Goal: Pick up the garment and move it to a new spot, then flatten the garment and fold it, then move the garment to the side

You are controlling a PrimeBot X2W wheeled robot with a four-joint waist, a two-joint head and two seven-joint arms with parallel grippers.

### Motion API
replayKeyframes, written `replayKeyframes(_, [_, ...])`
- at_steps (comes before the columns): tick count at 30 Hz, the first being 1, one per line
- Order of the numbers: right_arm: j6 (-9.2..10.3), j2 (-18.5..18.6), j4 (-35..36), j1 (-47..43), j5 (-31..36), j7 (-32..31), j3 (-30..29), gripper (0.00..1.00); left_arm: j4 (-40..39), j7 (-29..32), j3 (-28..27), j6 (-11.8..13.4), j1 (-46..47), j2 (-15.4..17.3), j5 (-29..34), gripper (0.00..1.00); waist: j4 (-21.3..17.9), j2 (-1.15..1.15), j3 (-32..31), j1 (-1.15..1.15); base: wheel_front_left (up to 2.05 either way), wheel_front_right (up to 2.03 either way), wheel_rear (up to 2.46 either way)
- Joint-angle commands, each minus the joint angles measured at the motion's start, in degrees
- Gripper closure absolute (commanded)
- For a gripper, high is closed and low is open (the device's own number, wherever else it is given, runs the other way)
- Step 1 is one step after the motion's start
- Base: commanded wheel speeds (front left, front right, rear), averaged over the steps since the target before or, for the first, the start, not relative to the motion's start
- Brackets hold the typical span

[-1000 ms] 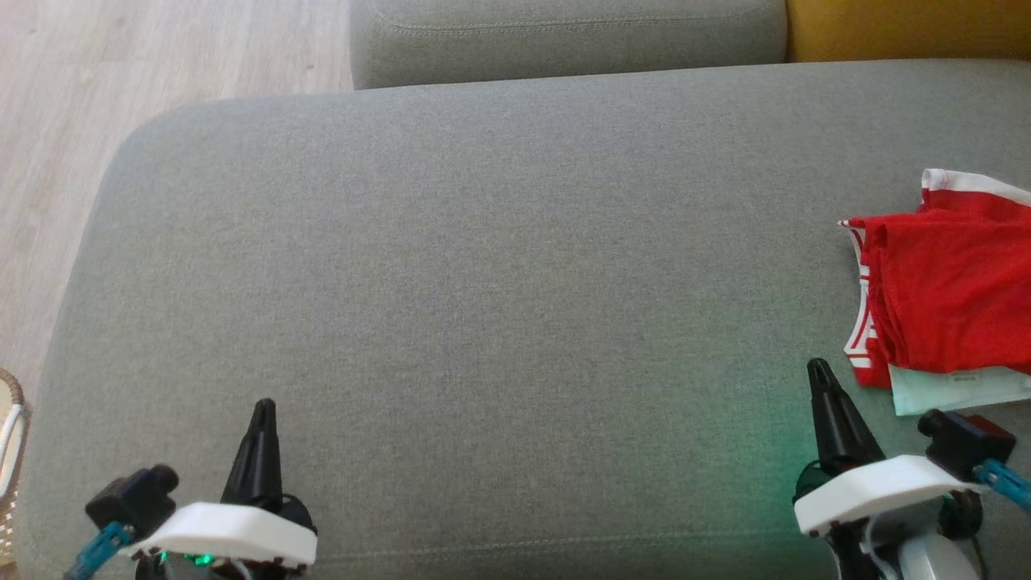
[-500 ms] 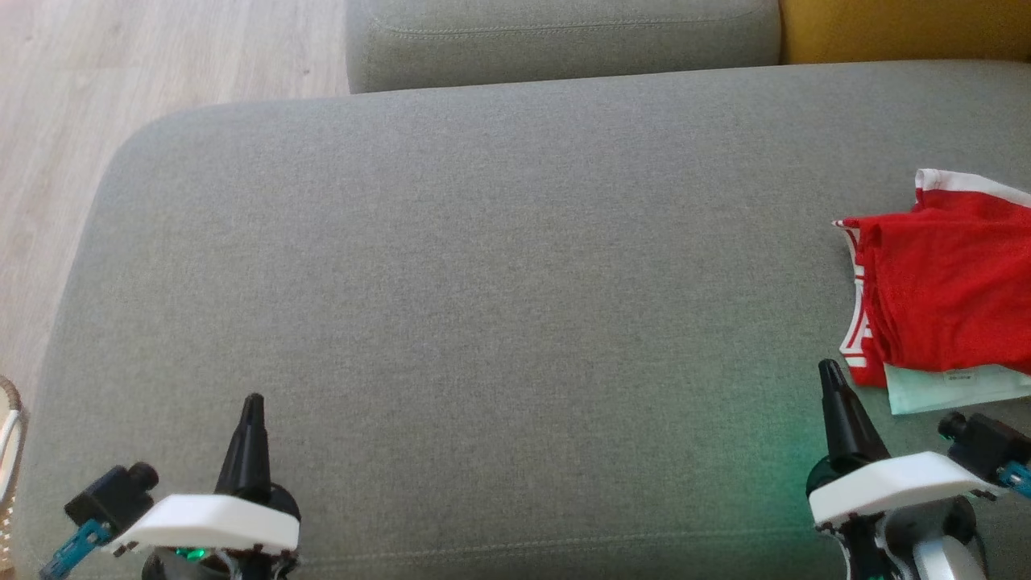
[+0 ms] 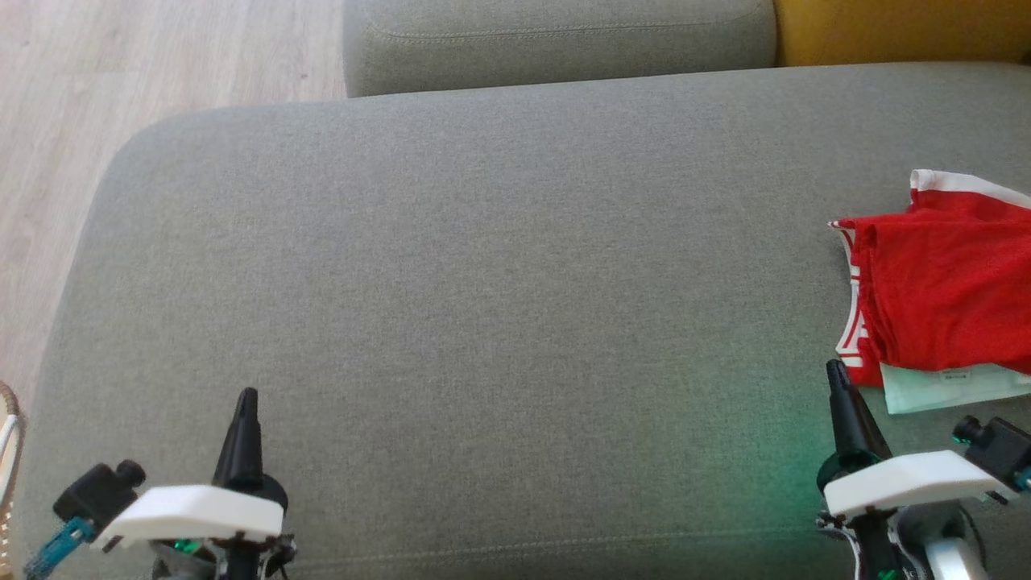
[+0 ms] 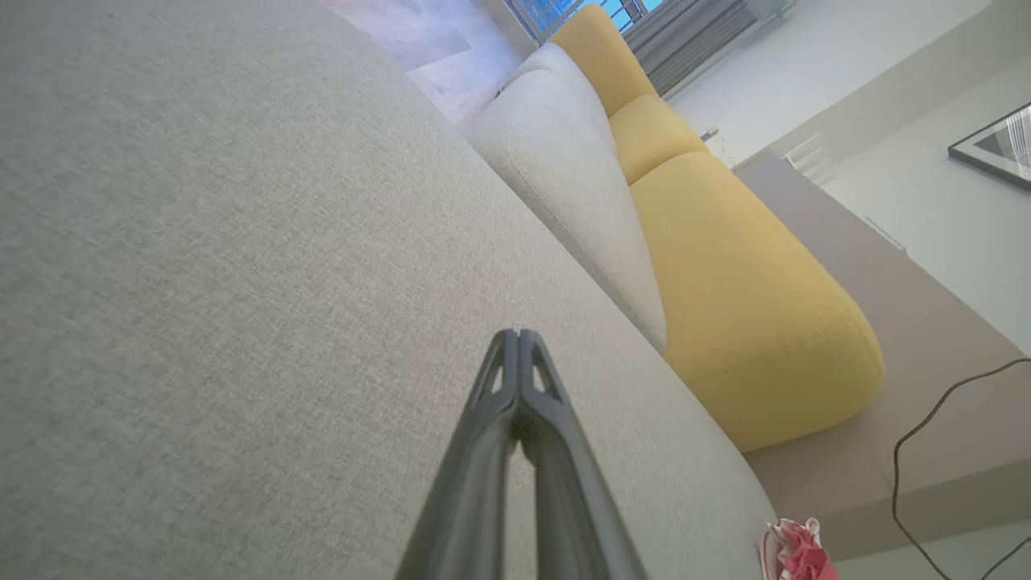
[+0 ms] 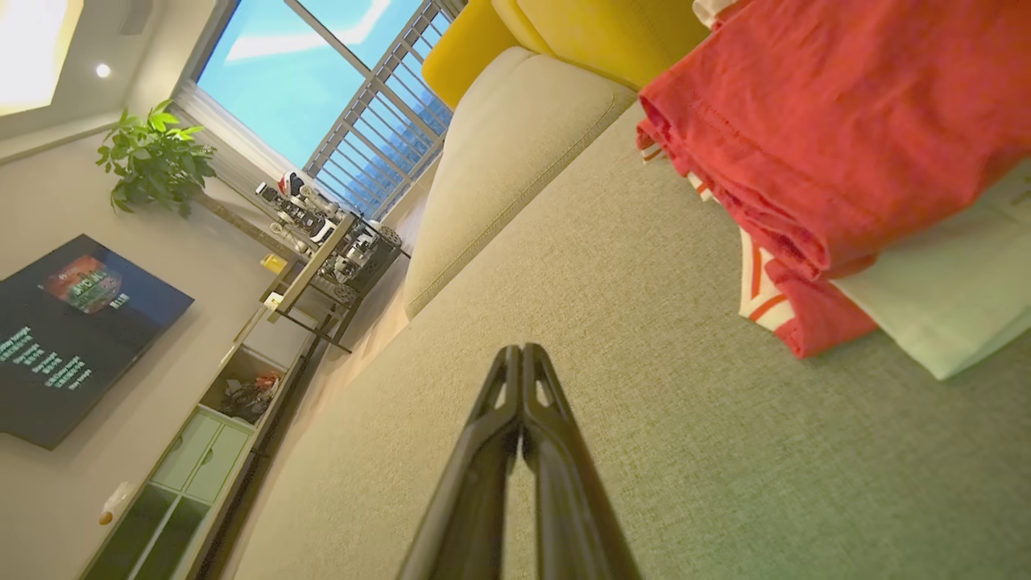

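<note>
The red garment, trimmed in white, lay folded at the far right of the grey sofa seat. It ran past the right edge of the head view and rested on a pale mint cloth, whose near edge stuck out from under it. The right gripper sat low at the right of that view with its two dark fingers pressed together and nothing between them. Its tip was near the garment's near-left corner but apart from it, and the right wrist view showed bare grey fabric between the fingers and the red cloth. The left gripper was at the lower left, well apart from the garment. Its fingers were likewise clamped tip to tip and empty, over open upholstery. Beyond the seat stood a grey back cushion with a yellow cushion beside it on the right. Pale wooden floor showed to the left of the sofa, and the rim of a wicker basket showed at the left edge. In the right wrist view a dark wall screen, a potted plant and a barred window were in the background.
</note>
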State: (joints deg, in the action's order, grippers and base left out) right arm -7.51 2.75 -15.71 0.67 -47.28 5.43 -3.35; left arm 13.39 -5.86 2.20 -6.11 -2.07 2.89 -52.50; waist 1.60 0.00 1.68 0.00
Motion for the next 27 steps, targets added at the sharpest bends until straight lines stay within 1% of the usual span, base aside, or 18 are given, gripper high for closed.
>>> replayKeyframes(1, [0.01, 0.5, 1.9, 3.2, -1.8, -0.5, 0.2, 1.00, -1.5, 0.4, -1.5, -0.4, 3.0, 0.8, -1.6, 1.00, 0.0, 0.00, 0.0, 0.00, 0.00, 0.00, 0.00])
replayKeyframes(27, [0.01, 0.5, 1.8, 4.1, -18.4, -4.7, -0.9, 1.00, -0.7, 4.5, -3.8, -0.7, 4.9, 0.8, -16.5, 1.00, -0.6, 0.00, -0.6, 0.00, 0.00, 0.00, 0.00])
